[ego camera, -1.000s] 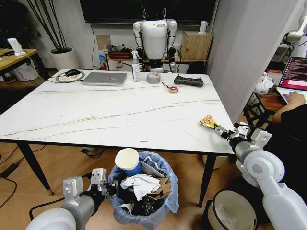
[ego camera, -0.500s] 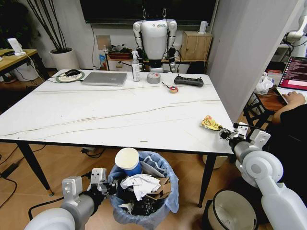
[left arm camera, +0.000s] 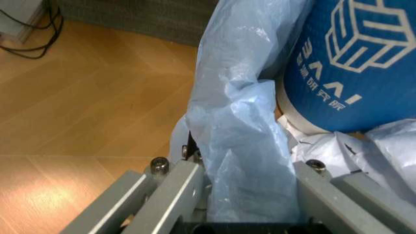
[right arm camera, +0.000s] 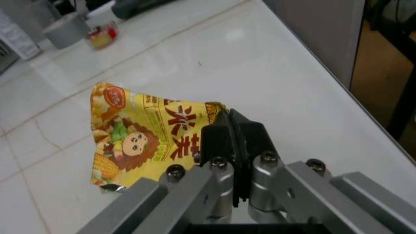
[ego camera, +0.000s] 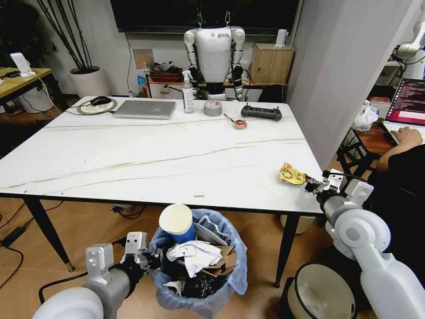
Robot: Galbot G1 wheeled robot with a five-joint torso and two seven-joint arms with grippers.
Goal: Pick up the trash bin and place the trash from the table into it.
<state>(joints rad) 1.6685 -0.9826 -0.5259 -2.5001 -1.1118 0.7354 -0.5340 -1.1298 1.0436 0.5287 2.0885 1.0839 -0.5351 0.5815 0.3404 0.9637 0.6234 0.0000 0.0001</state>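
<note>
Wrapper (right arm camera: 146, 136) edge sits pinched in right gripper (right arm camera: 229, 127) near table (ego camera: 133, 166) corner.

Both arms are showing glossy white rounded shells with light-grey joint discs. Left gripper (left arm camera: 250, 204): flat grey metal fingers (left arm camera: 172, 195), round-head screws shining at the finger bases. Right gripper (right arm camera: 229, 141): black pads on matching grey linkages, screws catching the light.
</note>
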